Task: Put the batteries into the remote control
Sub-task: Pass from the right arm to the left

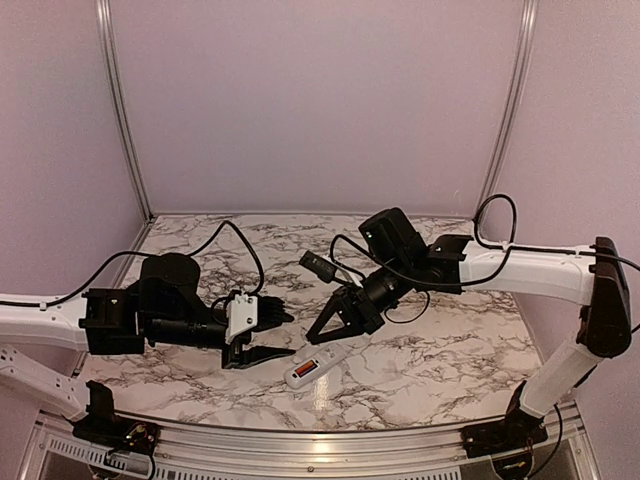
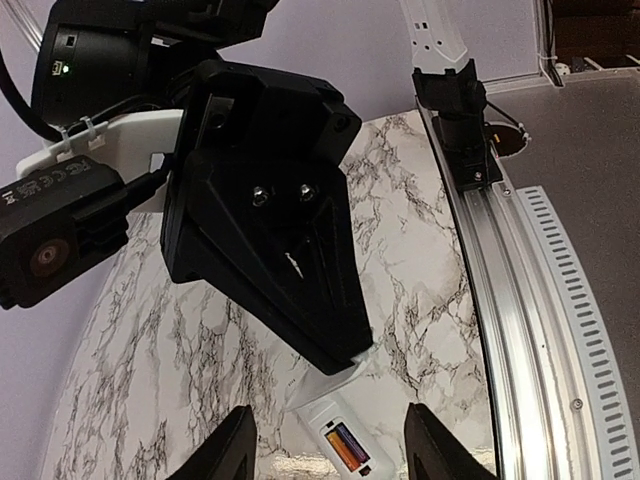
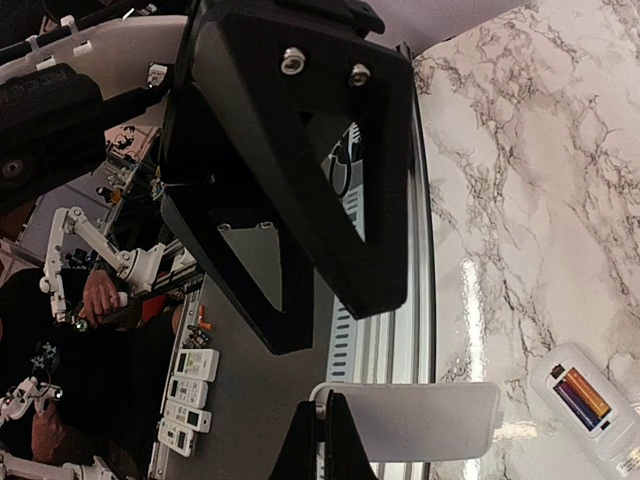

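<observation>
The remote control [image 1: 318,366] lies back-up near the table's front edge, its battery bay uncovered. Two batteries [image 2: 349,446], one orange and one dark, sit side by side in the bay, which also shows in the right wrist view [image 3: 580,392]. My left gripper [image 2: 330,412] is open; its fingers [image 2: 228,445] are in the air well above the remote, towards the cover plate. My right gripper [image 3: 326,432] is shut on one end of a thin white cover plate [image 3: 415,420], held well above the remote. Both grippers [image 1: 282,335] [image 1: 335,335] face each other over the remote.
An aluminium rail [image 2: 500,300] runs along the table's front edge, close to the remote. The right arm's base [image 2: 462,120] is bolted there. Black cables [image 1: 240,240] loop over the marble top behind the grippers. Several spare remotes [image 3: 185,400] lie on a grey surface beyond the table.
</observation>
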You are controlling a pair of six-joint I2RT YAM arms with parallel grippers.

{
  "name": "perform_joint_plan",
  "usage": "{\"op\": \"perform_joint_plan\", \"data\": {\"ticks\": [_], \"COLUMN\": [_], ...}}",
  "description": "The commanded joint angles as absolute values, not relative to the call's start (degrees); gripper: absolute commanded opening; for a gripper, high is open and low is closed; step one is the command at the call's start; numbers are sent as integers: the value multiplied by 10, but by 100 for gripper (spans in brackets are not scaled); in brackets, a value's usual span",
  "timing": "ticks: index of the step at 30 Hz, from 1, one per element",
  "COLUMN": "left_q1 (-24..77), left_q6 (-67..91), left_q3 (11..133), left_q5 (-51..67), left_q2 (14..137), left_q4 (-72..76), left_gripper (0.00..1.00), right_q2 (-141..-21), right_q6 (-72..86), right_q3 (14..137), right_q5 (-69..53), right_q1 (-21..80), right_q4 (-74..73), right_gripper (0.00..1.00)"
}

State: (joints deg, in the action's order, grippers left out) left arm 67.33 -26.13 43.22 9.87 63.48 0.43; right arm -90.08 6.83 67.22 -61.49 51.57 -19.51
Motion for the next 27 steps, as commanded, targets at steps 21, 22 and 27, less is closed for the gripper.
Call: {"op": "perform_joint_plan", "data": {"ticks": [21, 22, 27], "left_q1": [744, 746, 755], "left_q6": [-328, -330, -340], "left_q3": [484, 485, 494], "left_q5": [22, 22, 23], "left_q2": [693, 693, 704], "left_q4": [-64, -64, -73], "left_gripper": [40, 40, 34], "right_q2": [-910, -911, -913], "right_q6": [53, 52, 56], "right_q3": [707, 708, 710], "right_q5": [-656, -657, -667], "right_q1": [563, 565, 566], "right_q4": [-242, -243, -239], "right_gripper": [0, 0, 0]}}
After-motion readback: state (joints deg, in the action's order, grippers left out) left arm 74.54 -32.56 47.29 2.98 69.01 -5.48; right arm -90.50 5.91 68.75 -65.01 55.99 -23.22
